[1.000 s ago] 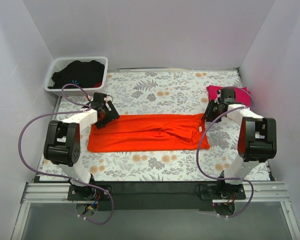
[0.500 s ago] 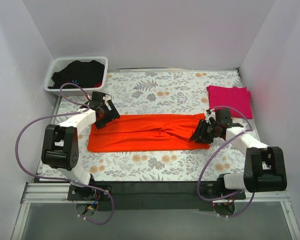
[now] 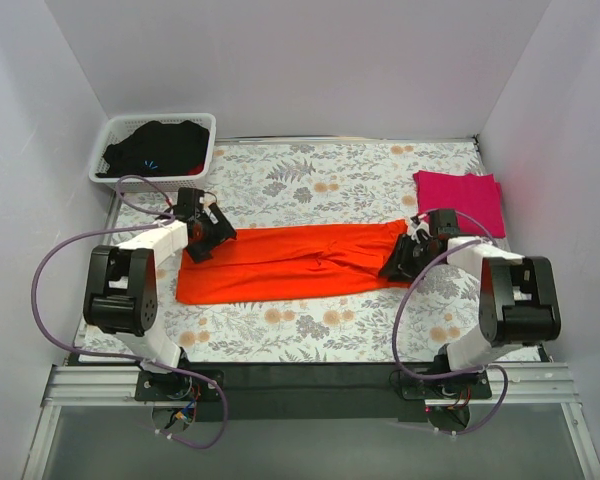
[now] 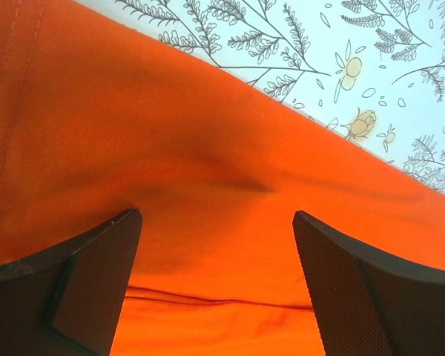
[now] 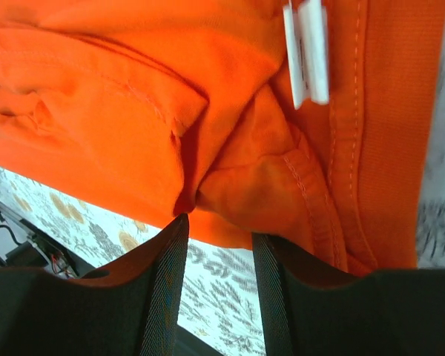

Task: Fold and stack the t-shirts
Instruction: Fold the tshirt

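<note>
The orange t-shirt (image 3: 295, 265) lies folded into a long band across the middle of the table. My left gripper (image 3: 202, 232) is at its far left corner; in the left wrist view the gripper (image 4: 216, 216) is wide open just above the orange cloth (image 4: 170, 141). My right gripper (image 3: 400, 262) is at the shirt's right end; in the right wrist view it (image 5: 215, 228) is partly open, its tips against a bunched fold of orange cloth (image 5: 119, 111) near a white label (image 5: 308, 52). The magenta t-shirt (image 3: 460, 196) lies folded at the back right.
A white basket (image 3: 108, 140) holding dark cloth stands at the back left corner. The table carries a floral cover (image 3: 330, 180). White walls close in on the left, back and right. The arm cables loop beside both bases.
My right gripper has swung from beside the magenta t-shirt down to the orange shirt's right end, whose near right corner has drawn in slightly. My left gripper has barely shifted.
</note>
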`<control>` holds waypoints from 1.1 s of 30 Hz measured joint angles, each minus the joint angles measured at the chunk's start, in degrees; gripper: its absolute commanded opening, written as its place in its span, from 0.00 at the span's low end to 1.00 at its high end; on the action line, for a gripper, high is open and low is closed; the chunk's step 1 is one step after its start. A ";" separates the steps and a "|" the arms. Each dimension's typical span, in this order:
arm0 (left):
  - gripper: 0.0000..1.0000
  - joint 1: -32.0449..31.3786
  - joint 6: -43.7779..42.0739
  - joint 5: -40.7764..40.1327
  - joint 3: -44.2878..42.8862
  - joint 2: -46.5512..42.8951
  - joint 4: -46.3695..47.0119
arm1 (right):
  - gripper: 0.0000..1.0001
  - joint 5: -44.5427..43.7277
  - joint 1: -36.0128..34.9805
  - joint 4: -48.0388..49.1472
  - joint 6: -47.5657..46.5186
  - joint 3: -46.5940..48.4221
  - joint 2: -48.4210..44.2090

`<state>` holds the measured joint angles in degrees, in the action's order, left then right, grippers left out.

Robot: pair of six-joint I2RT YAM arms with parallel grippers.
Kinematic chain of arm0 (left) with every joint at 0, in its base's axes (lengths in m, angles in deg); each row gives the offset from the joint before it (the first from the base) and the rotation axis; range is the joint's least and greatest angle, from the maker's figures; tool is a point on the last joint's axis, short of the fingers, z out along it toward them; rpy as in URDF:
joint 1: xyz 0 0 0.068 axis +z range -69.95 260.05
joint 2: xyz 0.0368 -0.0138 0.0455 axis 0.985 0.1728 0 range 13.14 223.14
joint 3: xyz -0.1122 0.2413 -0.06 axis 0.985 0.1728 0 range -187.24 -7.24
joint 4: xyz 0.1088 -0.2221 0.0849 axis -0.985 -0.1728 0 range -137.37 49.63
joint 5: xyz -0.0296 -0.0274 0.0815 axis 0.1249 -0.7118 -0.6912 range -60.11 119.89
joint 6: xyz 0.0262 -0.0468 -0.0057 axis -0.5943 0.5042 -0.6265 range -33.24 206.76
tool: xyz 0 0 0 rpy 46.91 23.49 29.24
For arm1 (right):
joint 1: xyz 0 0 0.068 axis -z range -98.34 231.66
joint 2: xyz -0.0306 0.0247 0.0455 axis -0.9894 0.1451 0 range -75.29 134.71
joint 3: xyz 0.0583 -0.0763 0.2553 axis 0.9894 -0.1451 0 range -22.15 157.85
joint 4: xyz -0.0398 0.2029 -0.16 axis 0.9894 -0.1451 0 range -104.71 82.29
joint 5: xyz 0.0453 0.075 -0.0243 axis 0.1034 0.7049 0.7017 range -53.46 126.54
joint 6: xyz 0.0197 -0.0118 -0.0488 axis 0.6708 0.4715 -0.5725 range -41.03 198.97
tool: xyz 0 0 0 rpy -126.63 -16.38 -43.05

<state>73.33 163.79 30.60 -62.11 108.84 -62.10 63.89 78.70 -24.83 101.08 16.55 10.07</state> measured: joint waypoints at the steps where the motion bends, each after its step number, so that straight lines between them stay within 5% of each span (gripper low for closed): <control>1: 0.78 0.35 0.28 0.72 0.35 -0.22 0.42 | 0.40 0.02 0.02 -0.24 -0.22 1.99 2.14; 13: 0.77 2.12 7.93 14.05 11.52 -7.78 7.96 | 0.41 -2.84 0.11 -1.53 -6.99 50.88 38.86; 19: 0.78 -0.28 17.57 22.69 21.55 -16.59 7.69 | 0.43 -9.25 0.22 -5.84 -12.31 68.81 47.87; 26: 0.79 -4.74 20.76 22.91 24.06 -25.55 -0.11 | 0.43 -11.67 -2.34 -7.96 -15.15 57.35 36.33; 33: 0.79 -4.74 13.03 12.11 13.62 -29.14 -8.22 | 0.40 -9.07 -16.52 -2.91 -10.95 33.79 14.38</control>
<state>68.59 176.82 42.71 -48.49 79.71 -70.32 54.82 62.17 -27.74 90.13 50.34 24.45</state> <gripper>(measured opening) 0.790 0.417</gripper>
